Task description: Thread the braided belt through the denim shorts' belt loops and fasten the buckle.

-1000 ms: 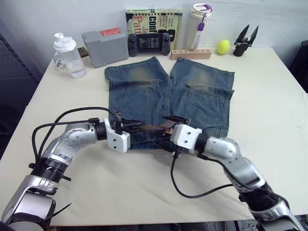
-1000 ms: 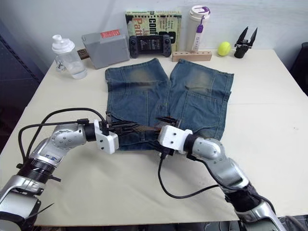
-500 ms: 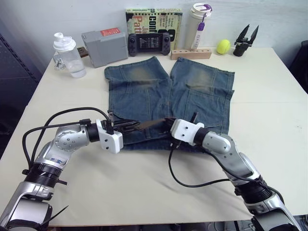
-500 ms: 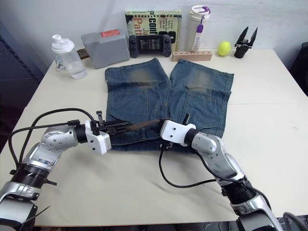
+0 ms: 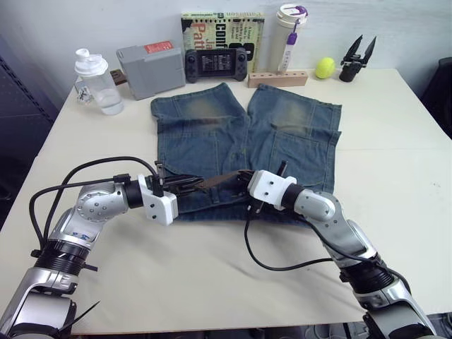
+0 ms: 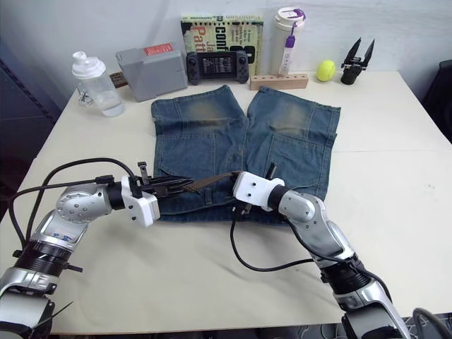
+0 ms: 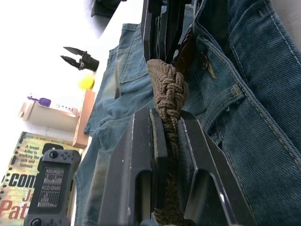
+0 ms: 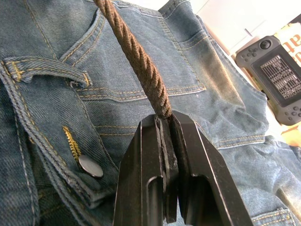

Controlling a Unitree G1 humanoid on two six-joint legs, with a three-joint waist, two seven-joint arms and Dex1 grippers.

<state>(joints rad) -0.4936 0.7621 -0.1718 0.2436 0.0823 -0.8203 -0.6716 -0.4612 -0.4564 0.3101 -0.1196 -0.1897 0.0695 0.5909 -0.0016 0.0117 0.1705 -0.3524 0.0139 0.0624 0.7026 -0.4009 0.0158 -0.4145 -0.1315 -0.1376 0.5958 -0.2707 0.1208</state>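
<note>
Bench, frame centre: braided belt (image 5: pixel 219 182) spans left–right over denim shorts (image 5: pixel 244 145) waistband, both jaws pinching it.

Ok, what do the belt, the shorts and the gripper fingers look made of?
The braided belt: brown woven cord or leather, matte; plaited strands show. The denim shorts: faded blue cotton denim, with twill ribs and yellow stitching. The right gripper fingers: smooth black, likely plastic, semi-gloss.

rough woven braided belt (image 8: pixel 141 66), faded denim shorts (image 5: pixel 282 134)
</note>
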